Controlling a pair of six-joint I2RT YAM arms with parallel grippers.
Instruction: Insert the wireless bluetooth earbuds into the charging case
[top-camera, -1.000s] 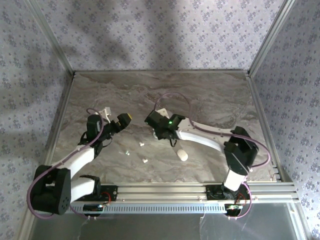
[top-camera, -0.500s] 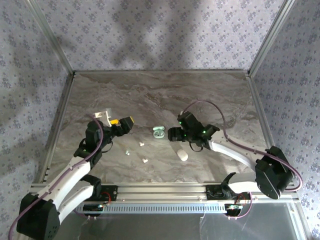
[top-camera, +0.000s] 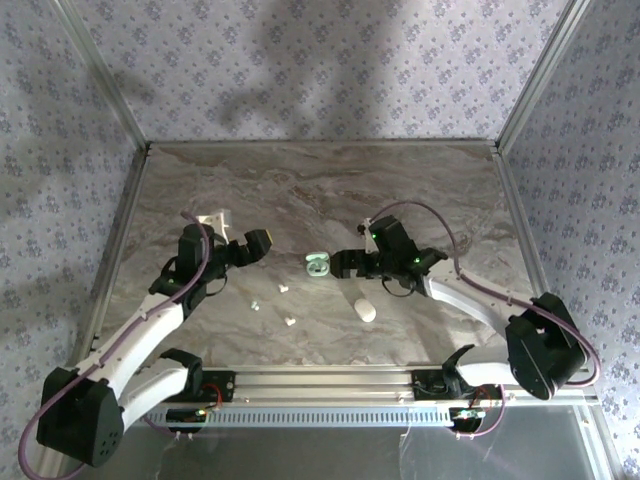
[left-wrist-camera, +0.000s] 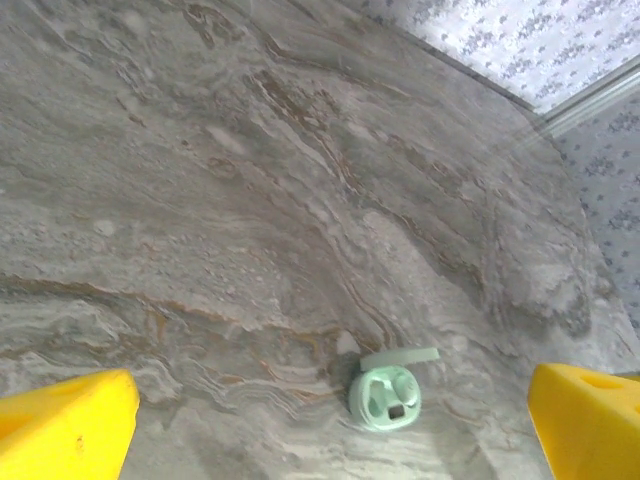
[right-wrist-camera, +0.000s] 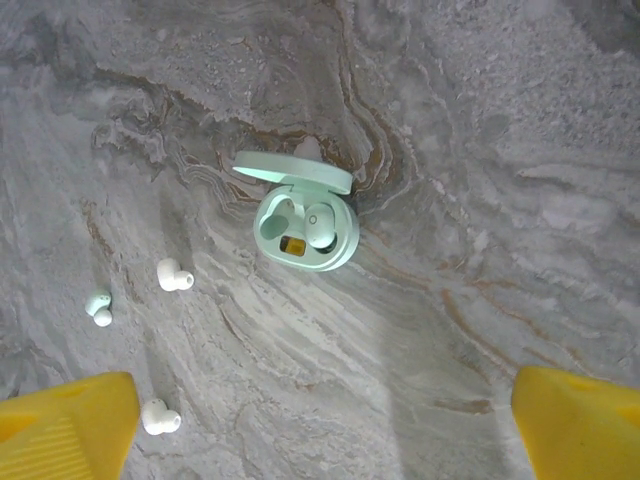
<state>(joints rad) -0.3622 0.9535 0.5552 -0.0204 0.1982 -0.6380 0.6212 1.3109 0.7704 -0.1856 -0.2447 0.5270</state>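
Note:
The mint charging case (top-camera: 318, 265) lies open on the marble table, lid up. The right wrist view shows this case (right-wrist-camera: 305, 228) with one pale bud seated in a socket and the other socket bare. Two white earbuds and a mint one lie loose to its left: one (right-wrist-camera: 173, 277), a second (right-wrist-camera: 99, 305) and a third (right-wrist-camera: 158, 417). From above, these earbuds (top-camera: 283, 289) (top-camera: 256, 305) (top-camera: 290, 321) sit between the arms. My right gripper (top-camera: 348, 263) (right-wrist-camera: 320, 430) is open just right of the case, holding nothing. My left gripper (top-camera: 236, 231) (left-wrist-camera: 330, 440) is open left of the case (left-wrist-camera: 385, 396), holding nothing.
A shut white oval case (top-camera: 365, 310) lies near the front, right of the earbuds. Metal frame posts and patterned walls bound the table (top-camera: 300, 180) on the left, right and back. The arms' bases stand on the rail (top-camera: 320, 385) at the near edge.
My right gripper has drawn back to the right off the mint case, which now stands uncovered and open. The left arm has shifted slightly and stays open.

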